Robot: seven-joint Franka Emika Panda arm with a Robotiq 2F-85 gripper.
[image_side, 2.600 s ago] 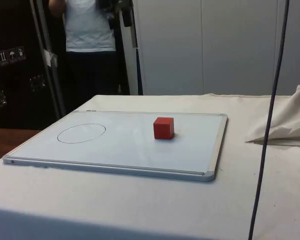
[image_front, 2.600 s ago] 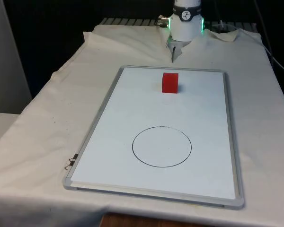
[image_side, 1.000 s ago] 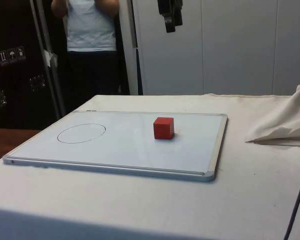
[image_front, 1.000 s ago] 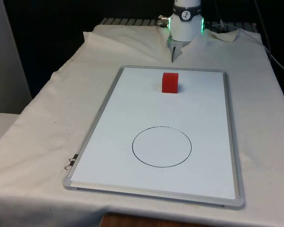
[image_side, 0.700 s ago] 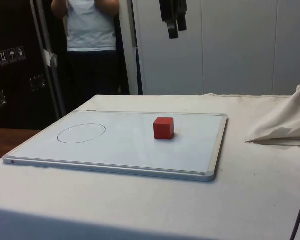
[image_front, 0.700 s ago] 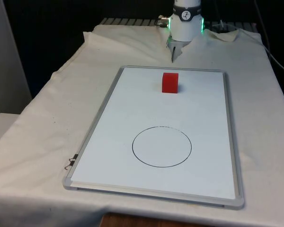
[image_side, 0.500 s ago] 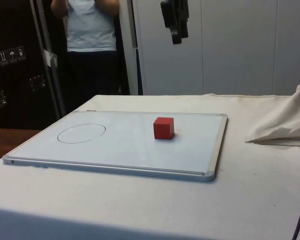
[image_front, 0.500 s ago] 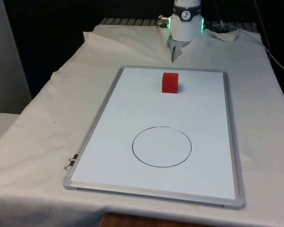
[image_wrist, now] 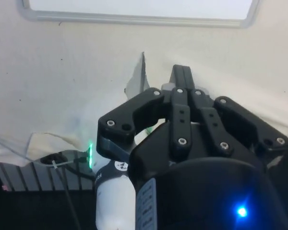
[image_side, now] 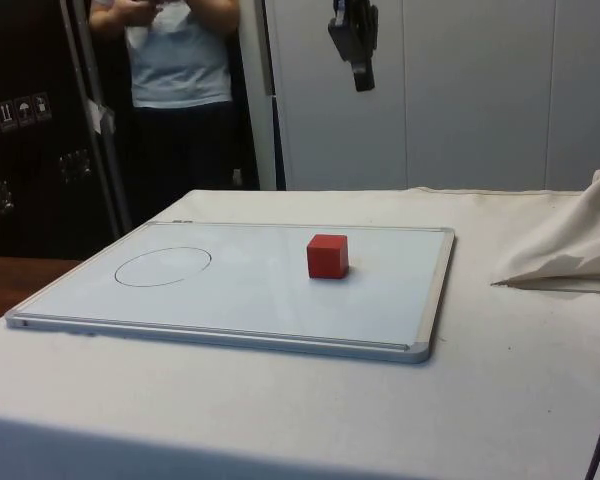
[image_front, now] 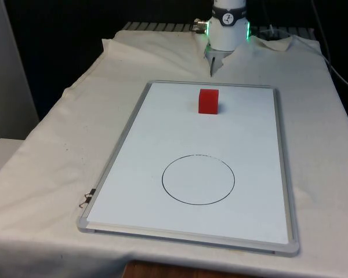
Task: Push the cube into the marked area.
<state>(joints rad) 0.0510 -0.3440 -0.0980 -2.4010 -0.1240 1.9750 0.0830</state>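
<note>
A red cube (image_front: pixel 208 101) (image_side: pixel 327 256) rests on a whiteboard (image_front: pixel 162 139) (image_side: pixel 260 300), on the half nearer the robot. A black circle (image_front: pixel 198 179) (image_side: pixel 163 266) is drawn on the board's other half, some way from the cube. My gripper (image_side: pixel 363 80) (image_wrist: pixel 181 73) hangs high in the air above the cube's end of the board, fingers pressed together and pointing down, holding nothing.
The whiteboard lies on a table under a white cloth (image_front: pixel 64 145), which bunches into a fold (image_side: pixel 565 250) near the robot's base (image_front: pixel 228 32). A person (image_side: pixel 175 90) stands beyond the table's far end in the side view.
My gripper has gone from open to shut and has drifted a little lower and towards the robot's side. The cube has not moved. The person has lowered their hands in front of their chest.
</note>
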